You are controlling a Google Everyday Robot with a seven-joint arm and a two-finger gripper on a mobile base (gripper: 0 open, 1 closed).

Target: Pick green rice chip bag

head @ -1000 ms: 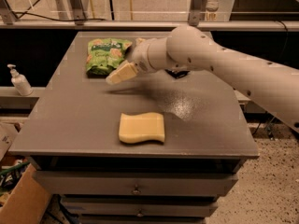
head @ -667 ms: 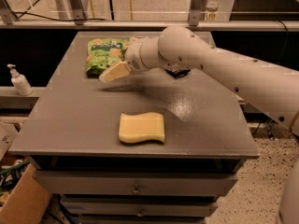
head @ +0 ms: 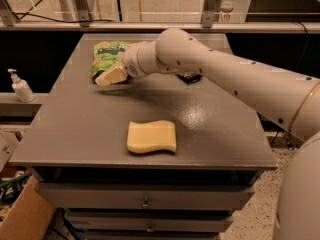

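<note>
Judging by this view, you have the gripper (head: 111, 76) low at the near edge of the green rice chip bag (head: 107, 54), which lies flat at the far left of the worktop (head: 75, 134), close to its back edge. You cannot tell from here whether the gripper is open or closed, nor whether it touches the bag or sits just in front of it. That uncertainty is your main risk: if you close without the bag truly between the jaws, you probably catch only a crinkly fold, and the slick film may slip free on the lift. Driving forward to get deeper could instead shove the light bag toward the left edge and off it. Coming in too low could scrape the gripper along the worktop. Watch the arm (head: 225, 74) too, since the small black wrapped bar (head: 190, 77) lies right beneath it and a sideways swing might sweep it along. The pale yellow sponge (head: 151, 136) sits well apart, near the front, and looks safe.
</note>
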